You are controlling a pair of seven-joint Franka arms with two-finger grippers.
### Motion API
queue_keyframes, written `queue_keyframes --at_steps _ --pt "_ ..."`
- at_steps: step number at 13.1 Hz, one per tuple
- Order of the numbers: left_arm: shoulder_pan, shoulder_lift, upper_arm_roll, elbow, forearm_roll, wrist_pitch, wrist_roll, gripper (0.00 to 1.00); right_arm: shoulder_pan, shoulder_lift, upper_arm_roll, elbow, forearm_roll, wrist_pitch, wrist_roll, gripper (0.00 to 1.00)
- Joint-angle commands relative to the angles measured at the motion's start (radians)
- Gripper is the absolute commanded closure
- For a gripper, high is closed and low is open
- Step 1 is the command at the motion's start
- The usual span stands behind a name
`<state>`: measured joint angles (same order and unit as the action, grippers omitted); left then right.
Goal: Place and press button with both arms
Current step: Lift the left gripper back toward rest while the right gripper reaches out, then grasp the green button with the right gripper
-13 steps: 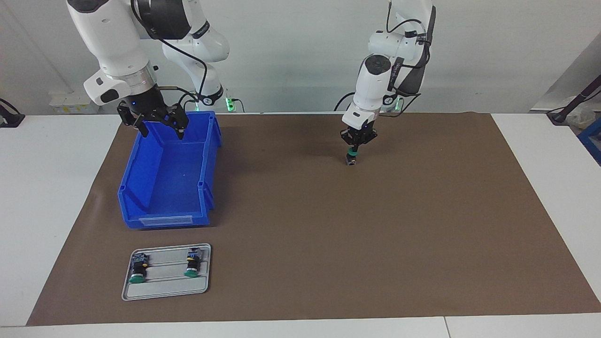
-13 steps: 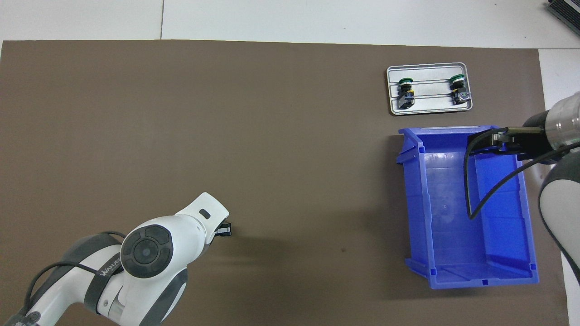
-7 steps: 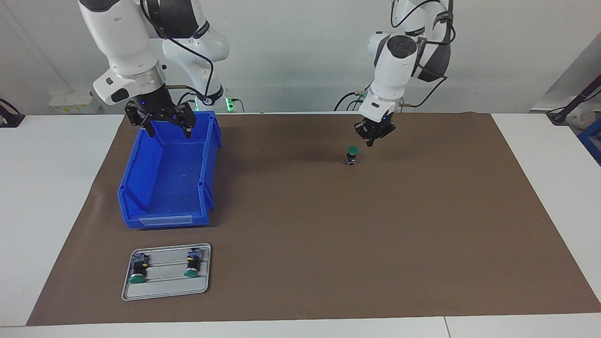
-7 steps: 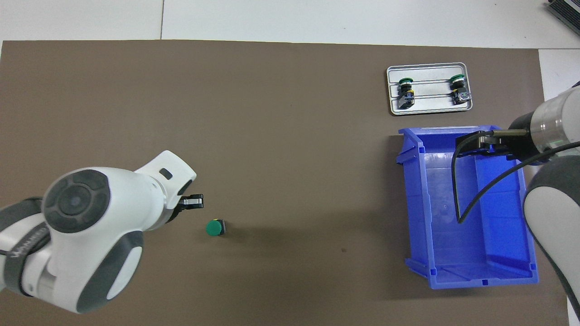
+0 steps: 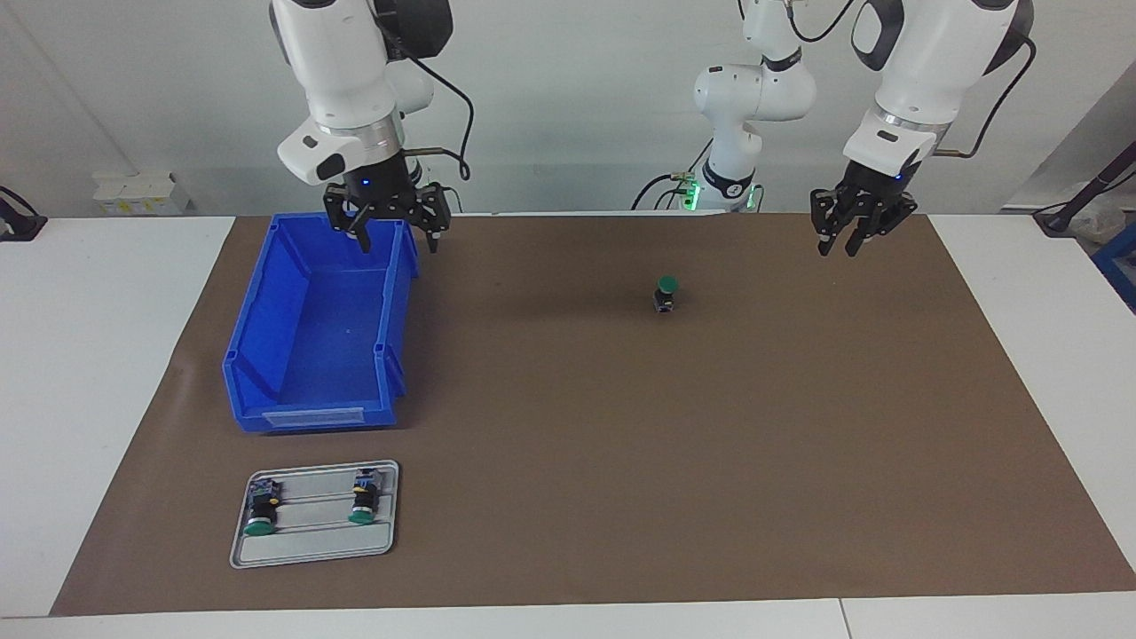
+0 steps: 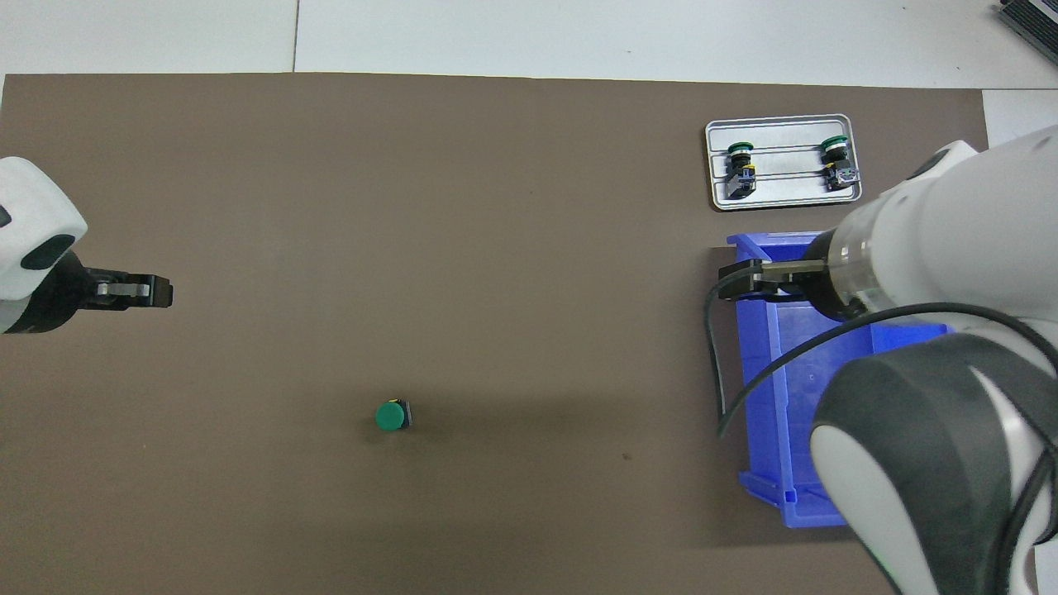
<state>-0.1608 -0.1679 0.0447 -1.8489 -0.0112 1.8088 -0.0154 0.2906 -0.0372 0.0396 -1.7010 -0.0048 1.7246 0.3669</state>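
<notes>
Blue bin (image 6: 756, 397) half-covered by right arm (image 6: 926, 413) (overhead).

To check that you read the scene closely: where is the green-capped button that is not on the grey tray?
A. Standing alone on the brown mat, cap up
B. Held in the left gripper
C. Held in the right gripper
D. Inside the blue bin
A: the button stands by itself on the brown mat, green cap up, with neither gripper touching it.
</notes>
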Motion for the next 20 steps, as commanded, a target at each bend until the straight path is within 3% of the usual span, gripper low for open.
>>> queue_keyframes --at_steps 1,5,10,12,15,20 --pt "0.014 0.065 -0.011 0.088 -0.012 -0.003 0.015 0.0 0.1 0.042 -0.001 -0.006 0.019 0.07 0.096 0.01" --pt "0.02 0.079 -0.011 0.102 -0.013 0.029 0.015 0.0 0.257 0.138 -0.003 -0.005 0.019 0.188 0.251 0.01" --pt "0.021 0.259 -0.009 0.304 0.0 -0.064 0.014 0.0 0.403 0.249 -0.001 0.004 0.017 0.34 0.363 0.01" --pt "0.021 0.315 -0.009 0.336 0.005 -0.08 0.014 0.0 0.455 0.289 -0.001 0.007 0.019 0.386 0.374 0.02" --pt "0.043 0.309 -0.009 0.295 0.0 -0.089 0.014 0.0 0.499 0.332 -0.001 0.023 0.016 0.412 0.451 0.05" --pt "0.043 0.22 -0.011 0.139 0.0 -0.092 0.009 0.0 0.544 0.404 -0.001 0.027 -0.003 0.512 0.503 0.08"
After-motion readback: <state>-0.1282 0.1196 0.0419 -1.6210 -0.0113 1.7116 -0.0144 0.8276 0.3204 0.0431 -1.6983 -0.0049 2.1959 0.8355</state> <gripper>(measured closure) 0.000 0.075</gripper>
